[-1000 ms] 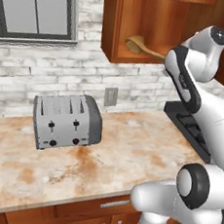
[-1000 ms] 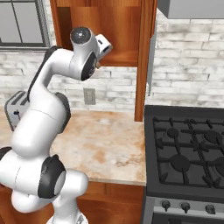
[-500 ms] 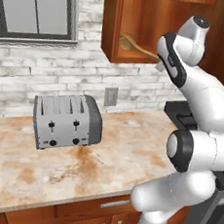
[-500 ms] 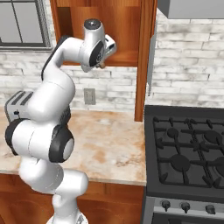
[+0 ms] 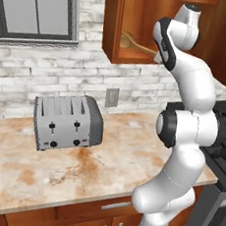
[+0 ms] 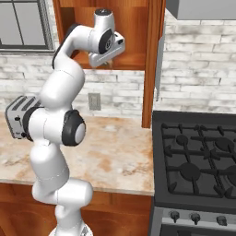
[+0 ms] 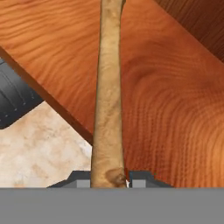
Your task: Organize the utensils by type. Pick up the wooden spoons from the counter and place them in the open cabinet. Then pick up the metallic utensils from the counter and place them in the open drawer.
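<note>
My gripper [image 7: 109, 180] is clamped on the wooden spoon [image 7: 108, 100] handle over the cabinet [image 7: 175, 109] floor; its bowl end is cropped.

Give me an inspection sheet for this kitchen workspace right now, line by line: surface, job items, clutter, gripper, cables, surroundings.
Surface: beige marbled counter, rusty blotches.
Job's things: wooden spoon reaching into the open cabinet, bowl end inside above the shelf floor; drawer below the counter front; other utensils nothing seen.
Clutter: silver toaster upright on the counter.
Grippers: gripper shut on the wooden spoon handle, at the cabinet opening.
Cables: nothing seen.
Surroundings: wall outlet, window, black gas stove right of the counter.
</note>
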